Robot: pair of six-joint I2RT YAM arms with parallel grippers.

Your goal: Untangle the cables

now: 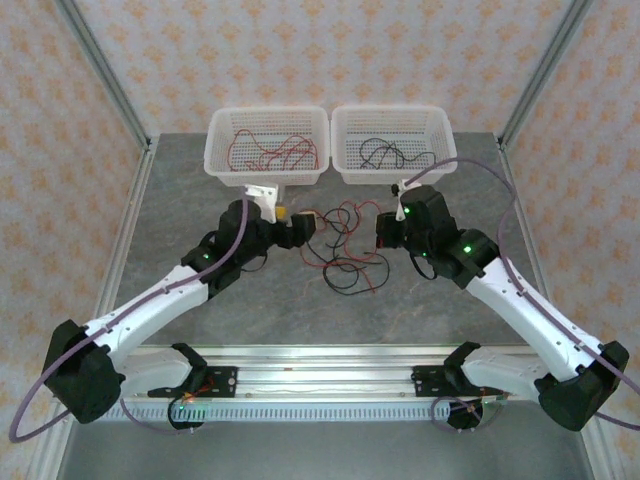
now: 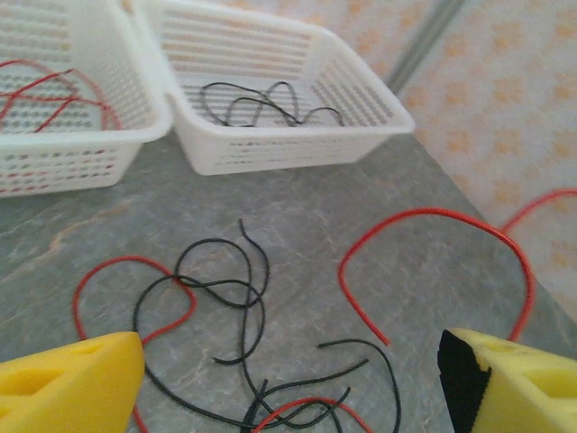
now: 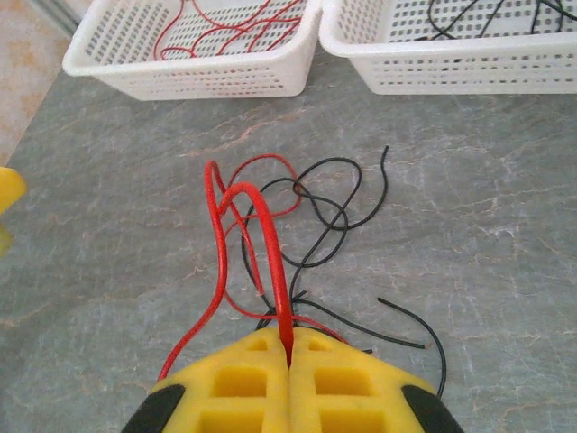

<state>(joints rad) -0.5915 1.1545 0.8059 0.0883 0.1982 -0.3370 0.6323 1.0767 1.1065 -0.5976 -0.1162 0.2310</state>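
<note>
Thin red and black cables (image 3: 275, 271) lie loosely tangled.

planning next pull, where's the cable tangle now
In the top view the tangled cables lie mid-table between the left pincer and the right pincer, in front of the white baskets.

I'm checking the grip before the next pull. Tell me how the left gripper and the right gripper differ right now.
The left gripper stands wide open, while the right gripper is shut. The left gripper holds nothing, while the right gripper pinches a red cable that arches up out of its tips. Both have yellow fingers, and both sit high over the grey table.
</note>
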